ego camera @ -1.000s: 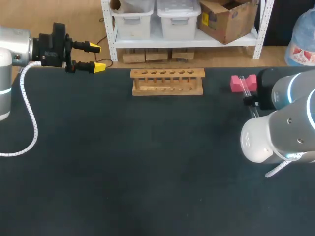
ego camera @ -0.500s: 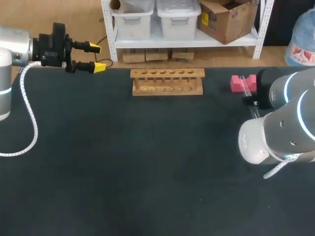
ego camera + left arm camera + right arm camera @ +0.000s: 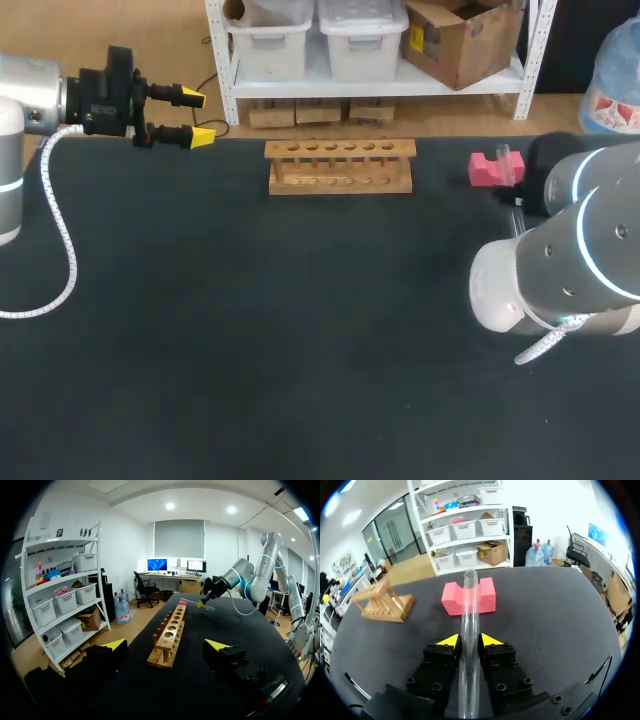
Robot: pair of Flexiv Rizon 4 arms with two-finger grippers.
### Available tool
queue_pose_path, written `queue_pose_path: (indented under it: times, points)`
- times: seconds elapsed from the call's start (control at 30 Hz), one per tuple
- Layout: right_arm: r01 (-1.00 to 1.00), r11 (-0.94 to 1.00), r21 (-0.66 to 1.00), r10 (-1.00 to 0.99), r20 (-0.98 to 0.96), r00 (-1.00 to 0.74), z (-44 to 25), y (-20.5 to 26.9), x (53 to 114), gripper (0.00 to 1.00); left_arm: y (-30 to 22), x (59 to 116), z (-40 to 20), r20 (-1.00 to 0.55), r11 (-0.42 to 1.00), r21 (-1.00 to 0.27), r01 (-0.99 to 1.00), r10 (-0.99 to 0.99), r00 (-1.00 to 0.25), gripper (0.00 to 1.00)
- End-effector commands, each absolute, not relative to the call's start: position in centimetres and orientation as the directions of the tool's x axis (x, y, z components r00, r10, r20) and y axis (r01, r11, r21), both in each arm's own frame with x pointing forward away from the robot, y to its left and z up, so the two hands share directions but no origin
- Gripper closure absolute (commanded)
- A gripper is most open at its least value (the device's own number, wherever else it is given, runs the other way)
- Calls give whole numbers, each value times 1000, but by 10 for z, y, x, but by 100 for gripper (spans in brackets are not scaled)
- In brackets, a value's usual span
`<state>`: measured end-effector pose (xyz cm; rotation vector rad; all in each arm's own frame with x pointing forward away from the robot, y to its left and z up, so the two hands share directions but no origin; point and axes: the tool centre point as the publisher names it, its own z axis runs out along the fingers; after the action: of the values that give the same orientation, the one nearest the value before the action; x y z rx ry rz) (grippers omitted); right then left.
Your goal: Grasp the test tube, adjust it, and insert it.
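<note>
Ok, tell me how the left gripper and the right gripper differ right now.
The left gripper is open and empty; the right gripper is shut on the test tube. The left gripper is off to the left of the wooden rack, pointing toward it; the right gripper is on the rack's other side, by the pink block. Both have two fingers with yellow tips.

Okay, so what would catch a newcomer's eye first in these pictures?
The clear tube stands out first, gripped between the right gripper's yellow-tipped fingers, with a pink block just ahead of them on the table. Next comes the wooden rack at the table's far edge, its holes empty, and the left gripper, open over the far left corner.
</note>
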<state>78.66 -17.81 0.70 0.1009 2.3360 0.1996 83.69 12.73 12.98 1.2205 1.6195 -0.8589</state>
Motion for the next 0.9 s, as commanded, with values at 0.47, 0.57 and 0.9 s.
queue_pose_path:
  times: [0.47, 0.57, 0.9]
  points:
    - [116, 988, 104, 155, -755, -637, 66, -159, 761, 100, 127, 835, 129, -938, 273, -5, 962, 332, -100, 0]
    - [112, 991, 76, 129, -773, -621, 75, -149, 758, 100, 127, 835, 129, -938, 273, -5, 962, 332, -100, 0]
    - [142, 990, -21, 64, -823, -565, 101, -112, 747, 100, 127, 835, 129, -938, 273, -5, 962, 332, -100, 0]
